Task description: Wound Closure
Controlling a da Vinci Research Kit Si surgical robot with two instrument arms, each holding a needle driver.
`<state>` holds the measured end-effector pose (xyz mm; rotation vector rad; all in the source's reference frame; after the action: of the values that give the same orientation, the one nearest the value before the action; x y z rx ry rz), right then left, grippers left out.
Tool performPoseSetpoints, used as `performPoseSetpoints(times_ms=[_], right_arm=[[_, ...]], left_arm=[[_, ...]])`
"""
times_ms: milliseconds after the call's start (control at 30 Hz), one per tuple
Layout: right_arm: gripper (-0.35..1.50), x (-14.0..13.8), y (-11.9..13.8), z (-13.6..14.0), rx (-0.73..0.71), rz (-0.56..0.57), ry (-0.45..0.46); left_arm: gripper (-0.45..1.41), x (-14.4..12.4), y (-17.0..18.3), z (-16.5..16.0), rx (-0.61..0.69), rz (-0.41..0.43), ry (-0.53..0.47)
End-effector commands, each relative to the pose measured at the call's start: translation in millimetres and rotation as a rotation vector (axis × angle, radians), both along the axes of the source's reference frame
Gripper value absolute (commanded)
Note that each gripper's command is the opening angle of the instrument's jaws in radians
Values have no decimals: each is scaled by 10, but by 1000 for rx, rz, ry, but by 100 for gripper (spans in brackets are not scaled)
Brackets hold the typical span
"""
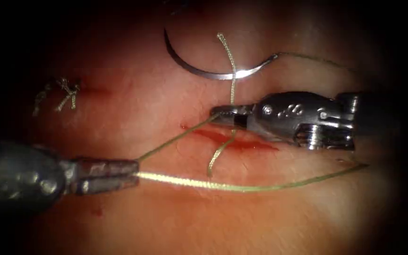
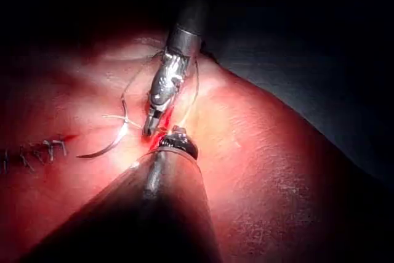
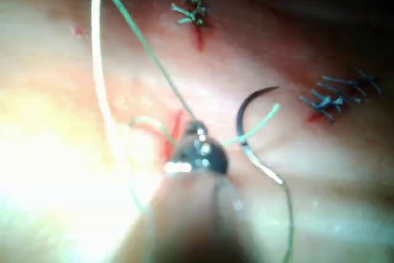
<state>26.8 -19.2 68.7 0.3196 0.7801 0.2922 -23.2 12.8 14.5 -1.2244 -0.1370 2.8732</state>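
The curved needle [image 1: 213, 74] lies free on the tissue [image 1: 166, 217] beyond the cut [image 1: 242, 143], held by neither tool and not in the tissue. Thread [image 1: 317, 57] runs from its blunt end off to the right. My left tool [image 1: 137, 172] comes in from the lower left, shut on the thread [image 1: 190, 182]. One strand rises from it to my right tool [image 1: 217, 114], which is shut on the thread just above the cut. A short free tail [image 1: 231, 61] crosses the needle. The left wrist view shows the right tool [image 2: 149, 129] beside the needle [image 2: 109, 146].
Tied stitches with cut ends [image 1: 64, 92] sit on a separate wound to the cut's upper left, and show as stitches [image 2: 37, 151] in the left wrist view. Red fluid [image 1: 256, 145] lies along the open cut. A long thread loop [image 1: 308, 180] trails off to the right.
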Motion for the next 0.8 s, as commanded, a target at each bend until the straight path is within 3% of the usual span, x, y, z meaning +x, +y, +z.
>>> performPoseSetpoints(times_ms=[33,200,233,267,300,400,467,600,800], right_arm=[[-35,1,-7,1,4,5,17],[-35,5,-15,-14,-1,36,99],[-23,5,-15,-16,0,43,113],[39,4,-11,-22,0,68,140],[39,4,-11,-22,0,68,140],[96,-2,4,-32,-41,134,142],[115,-10,16,-39,-51,170,141],[121,-39,44,-60,-51,246,161],[126,-105,75,-108,-58,317,203]], left_arm=[[-45,-3,2,-3,-8,1,-17],[-45,-7,6,-33,1,-7,-89],[-45,-9,6,-34,8,-2,-100],[-45,-16,5,-31,19,10,-122],[-45,-16,5,-31,19,10,-122],[-45,-24,9,-20,29,25,-149],[-45,-27,13,-11,42,18,-153],[-45,-30,24,15,81,8,-174],[-45,-32,46,51,146,-19,-192]])
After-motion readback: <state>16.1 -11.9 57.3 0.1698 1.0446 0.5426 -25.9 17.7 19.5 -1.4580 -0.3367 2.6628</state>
